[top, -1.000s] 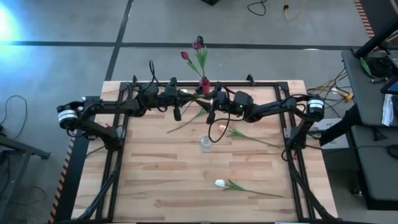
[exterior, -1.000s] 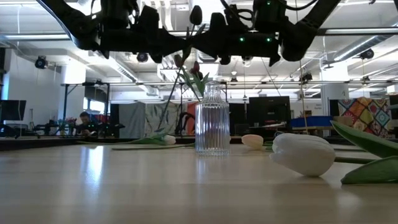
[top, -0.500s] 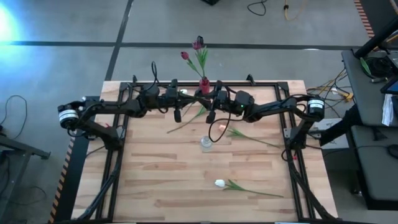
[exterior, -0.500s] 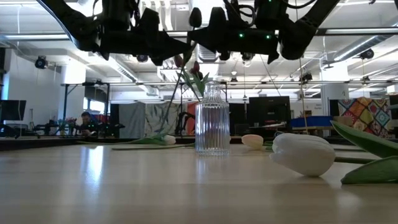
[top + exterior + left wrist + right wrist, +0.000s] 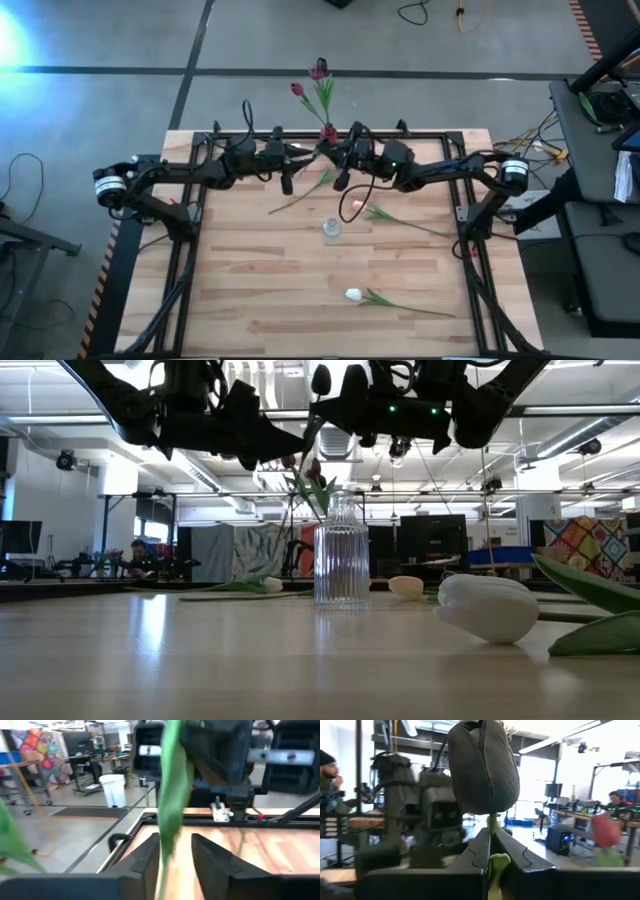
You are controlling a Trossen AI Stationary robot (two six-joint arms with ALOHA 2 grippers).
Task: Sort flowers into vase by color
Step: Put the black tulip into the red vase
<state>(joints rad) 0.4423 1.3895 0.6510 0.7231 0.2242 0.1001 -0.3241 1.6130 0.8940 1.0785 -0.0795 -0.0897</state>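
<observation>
1. Step in hand, by judgement: handover of one dark tulip (image 5: 483, 767) between the arms, up at the far edge of the table (image 5: 250, 290), close by the vase with two maroon tulips (image 5: 329, 136).
2. Right gripper (image 5: 492, 851): fingers pressed on the stem just below the dark head; head stands upright directly above the jaws in the right wrist view. Pinching, not spread.
3. Left gripper (image 5: 172, 851): fingers spread, stem and a green leaf (image 5: 172, 785) running between them w/o visible contact. Just letting go, as far as can be told.
4. Both grippers near each other, raised well above the tabletop in the low view; flower hangs between them.
5. Clear glass vase (image 5: 342, 553) stands empty mid-table, below and on the near side of both jaws.
6. Remaining on the table: peach tulip (image 5: 350, 207) near the clear vase on the right gripper's side; white tulip (image 5: 354, 295) well toward the near edge; two more stems, one w/ pale head (image 5: 300, 192), under the left gripper's side.
7. Progress est.: two maroon in the far vase, one in the air, four lying loose. Roughly midway.
8. Next move calls for: left jaws backing off the stem while the right keeps hold, then right carrying the stem end down into the maroon vase. Stem long and limp, so needs lining up over the narrow neck before release.
9. Risk: leaf snagging on spread left fingers.
</observation>
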